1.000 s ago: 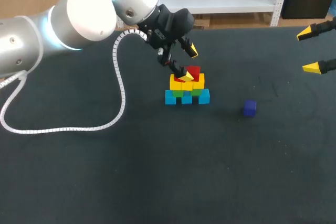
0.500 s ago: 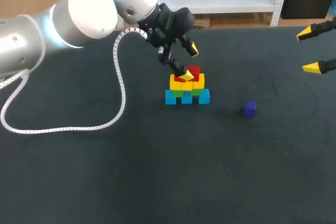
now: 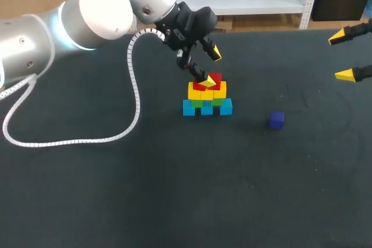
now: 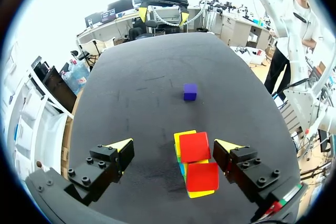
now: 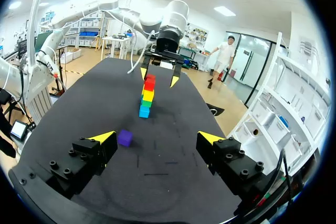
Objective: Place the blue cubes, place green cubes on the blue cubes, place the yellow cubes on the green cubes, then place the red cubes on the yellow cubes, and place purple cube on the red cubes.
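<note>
Rows of stacked cubes (image 3: pixel 208 100) run left to right, red cubes (image 3: pixel 215 79) topmost.

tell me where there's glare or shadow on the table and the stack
Head view: the left arm's white shell gleams, and the stack throws hardly any shadow on the dark table. Left wrist view: the table's far end looks paler under the overhead light, and a soft dark patch lies beside the stack. Right wrist view: even light, no glare on the table.

Dark table (image 3: pixel 174 201). White coiled cable (image 3: pixel 138 104) hangs looped over its left part, attached to left arm.
</note>
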Available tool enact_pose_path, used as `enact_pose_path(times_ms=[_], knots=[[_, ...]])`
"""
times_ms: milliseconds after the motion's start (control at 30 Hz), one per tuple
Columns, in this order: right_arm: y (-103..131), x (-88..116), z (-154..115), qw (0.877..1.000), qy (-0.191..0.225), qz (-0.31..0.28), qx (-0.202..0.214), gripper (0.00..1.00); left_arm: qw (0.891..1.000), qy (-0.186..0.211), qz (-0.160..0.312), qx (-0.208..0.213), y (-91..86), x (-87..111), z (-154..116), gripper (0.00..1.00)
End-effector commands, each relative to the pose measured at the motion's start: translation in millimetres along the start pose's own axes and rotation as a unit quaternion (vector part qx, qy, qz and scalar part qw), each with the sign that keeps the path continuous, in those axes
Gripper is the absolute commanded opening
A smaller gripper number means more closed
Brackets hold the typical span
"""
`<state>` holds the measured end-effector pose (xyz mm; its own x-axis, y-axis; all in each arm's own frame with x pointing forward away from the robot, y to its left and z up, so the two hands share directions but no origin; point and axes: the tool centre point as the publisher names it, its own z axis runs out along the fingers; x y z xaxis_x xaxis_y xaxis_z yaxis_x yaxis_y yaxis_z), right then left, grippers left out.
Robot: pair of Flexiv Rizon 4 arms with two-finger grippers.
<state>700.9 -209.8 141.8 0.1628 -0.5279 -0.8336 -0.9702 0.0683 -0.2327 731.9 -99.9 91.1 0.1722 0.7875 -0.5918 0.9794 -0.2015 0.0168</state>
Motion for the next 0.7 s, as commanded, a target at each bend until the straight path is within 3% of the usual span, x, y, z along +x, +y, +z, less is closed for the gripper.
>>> enact_pose_path(times_ms=[33, 700], knots=[[0, 0, 0, 1.0, 0.0, 0.0, 0.0, 1.0, 1.0, 0.001, 0.0, 0.006, 6.8, 0.7, 1, 1.0], [0, 0, 0, 1.0, 0.0, 0.0, 0.0, 1.0, 1.0, -0.014, -0.005, 0.009, -13.1, 1.2, -6, 1.0]])
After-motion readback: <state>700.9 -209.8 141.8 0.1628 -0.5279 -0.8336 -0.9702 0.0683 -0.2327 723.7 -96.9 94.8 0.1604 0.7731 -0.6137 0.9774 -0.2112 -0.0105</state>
